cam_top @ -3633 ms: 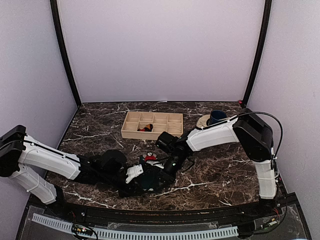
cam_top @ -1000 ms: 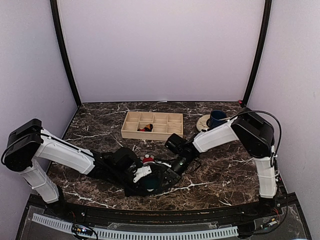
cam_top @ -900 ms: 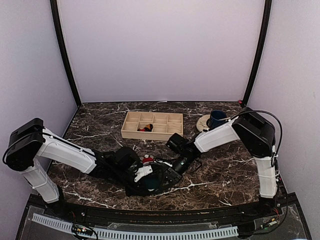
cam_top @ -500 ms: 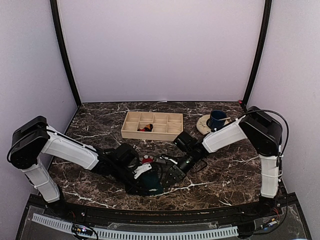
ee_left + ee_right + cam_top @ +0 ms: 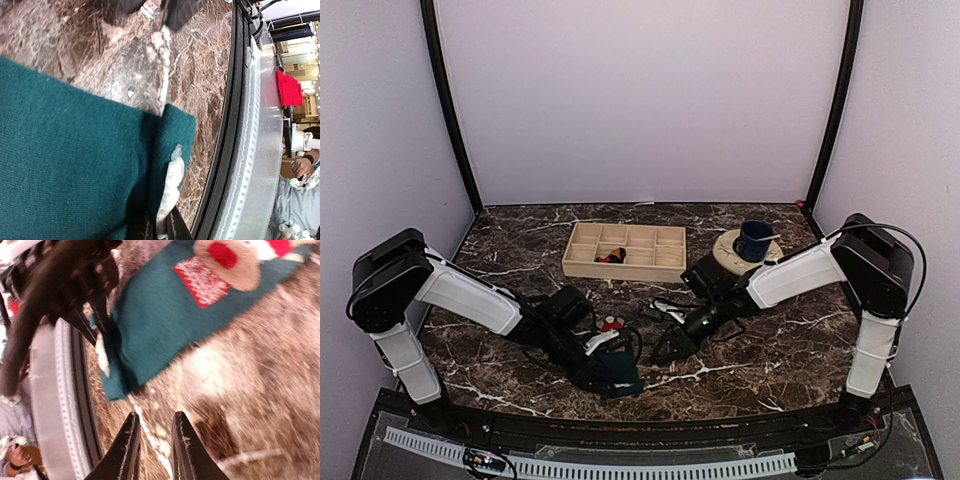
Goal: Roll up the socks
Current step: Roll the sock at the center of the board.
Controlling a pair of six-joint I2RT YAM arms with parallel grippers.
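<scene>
Right arm (image 5: 790,272) withdrawn from sock (image 5: 160,325); right fingers (image 5: 131,450) slightly apart, empty. Left fingers (image 5: 167,200) pinch sock edge; rolling barely begun.

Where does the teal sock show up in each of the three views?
Top external: the teal sock lies low centre, at the tip of the left gripper.
Left wrist: it fills the left and lower picture.
Right wrist: upper centre, running to the top right.
Shared landmark: the left gripper pinching the sock's corner.

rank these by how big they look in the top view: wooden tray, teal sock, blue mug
1. wooden tray, clearly largest
2-3. teal sock and blue mug: they look about alike, and the sock is partly hidden, so I won't rank them
</scene>
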